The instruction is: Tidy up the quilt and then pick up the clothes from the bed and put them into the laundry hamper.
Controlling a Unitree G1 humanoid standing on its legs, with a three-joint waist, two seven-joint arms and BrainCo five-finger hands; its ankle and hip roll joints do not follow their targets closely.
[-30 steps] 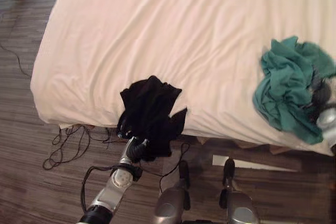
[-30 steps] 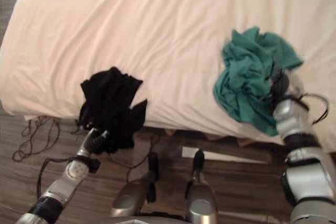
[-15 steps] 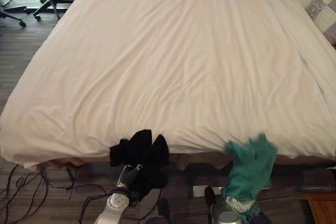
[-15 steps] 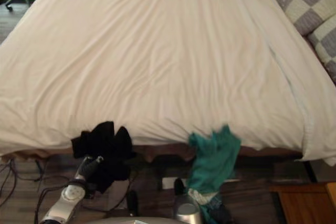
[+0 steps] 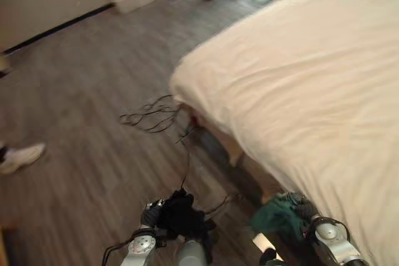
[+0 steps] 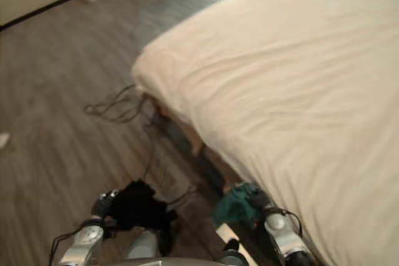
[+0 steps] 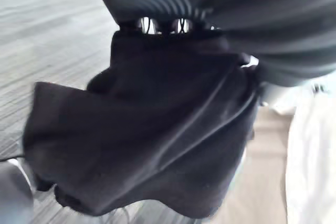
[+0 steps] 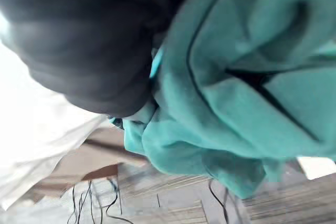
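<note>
The bed fills the right of the head views, its pale quilt lying smooth and bare of clothing, so the step in hand looks like the carry to the laundry hamper, which is nowhere to be seen. Wooden floor spreads to the left, with a tangle of loose cables beside the bed's corner and a person's white shoe at the far left. The black garment hangs bunched from the left hand, the teal garment from the right hand; cloth hides the fingers of both, so I cannot tell how either is closed. To do this well, hold both bundles high so trailing cloth clears the floor, steer wide of the cables, and find the hamper before letting go.
</note>
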